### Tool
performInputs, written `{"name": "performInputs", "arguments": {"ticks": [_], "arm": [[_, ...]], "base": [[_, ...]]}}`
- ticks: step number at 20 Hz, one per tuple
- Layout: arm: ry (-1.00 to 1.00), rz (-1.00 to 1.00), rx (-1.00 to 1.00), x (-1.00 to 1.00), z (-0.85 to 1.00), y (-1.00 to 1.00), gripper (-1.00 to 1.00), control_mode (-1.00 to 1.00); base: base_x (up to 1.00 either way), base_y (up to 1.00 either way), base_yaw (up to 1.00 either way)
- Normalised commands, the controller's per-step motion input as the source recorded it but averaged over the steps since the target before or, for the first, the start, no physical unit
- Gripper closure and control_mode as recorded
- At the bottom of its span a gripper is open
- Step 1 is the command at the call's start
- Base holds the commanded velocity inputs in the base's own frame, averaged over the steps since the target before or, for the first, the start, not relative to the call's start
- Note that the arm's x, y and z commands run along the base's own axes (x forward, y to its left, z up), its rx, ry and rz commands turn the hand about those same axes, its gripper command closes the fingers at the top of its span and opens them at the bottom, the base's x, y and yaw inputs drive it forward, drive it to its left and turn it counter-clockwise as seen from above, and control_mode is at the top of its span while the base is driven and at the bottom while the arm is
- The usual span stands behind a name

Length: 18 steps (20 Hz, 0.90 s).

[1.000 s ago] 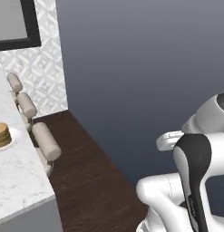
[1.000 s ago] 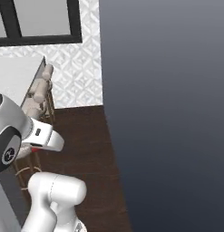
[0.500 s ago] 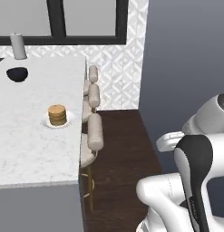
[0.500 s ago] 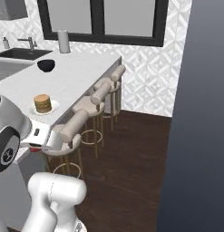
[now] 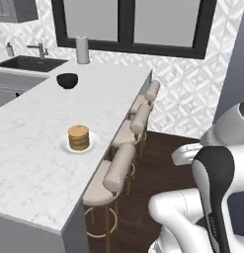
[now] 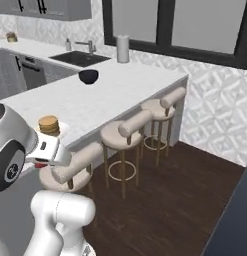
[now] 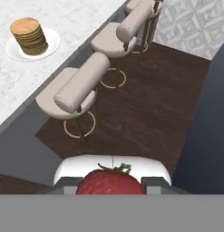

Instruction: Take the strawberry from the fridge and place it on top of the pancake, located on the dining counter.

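White marble counter [image 5: 39, 163] carries golden-brown pancake stack [image 5: 78, 137] near its stool-side edge; claw [image 7: 111, 183] pinches small red strawberry [image 7: 111, 182], ready for delivery.

- Glossy white rounded arm links [image 5: 179, 211], smooth plastic-looking shells, 4 o'clock in left base view.
- Black joint band [image 5: 216, 182] between shells.
- Dark round joint cap [image 6: 11, 170], 9 o'clock, right base view.

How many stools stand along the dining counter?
3, in a row on the counter's floor side: the nearest stool by the pancake, the middle stool behind it, the far stool near the wall end. None looks hidden.
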Motion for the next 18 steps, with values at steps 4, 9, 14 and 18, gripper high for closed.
{"name": "performInputs", "arguments": {"ticks": [4,9,14,18], "arm": [[0.0,0.0,0.0,0.0,0.0,0.0,1.0,1.0],[0.0,0.0,0.0,0.0,0.0,0.0,1.0,1.0],[0.0,0.0,0.0,0.0,0.0,0.0,1.0,1.0],[0.0,0.0,0.0,0.0,0.0,0.0,1.0,1.0]], "base": [[0.69,-0.51,0.78],[0.37,-0.47,0.82],[0.02,-0.57,0.77],[0.0,-0.8,0.66]]}}
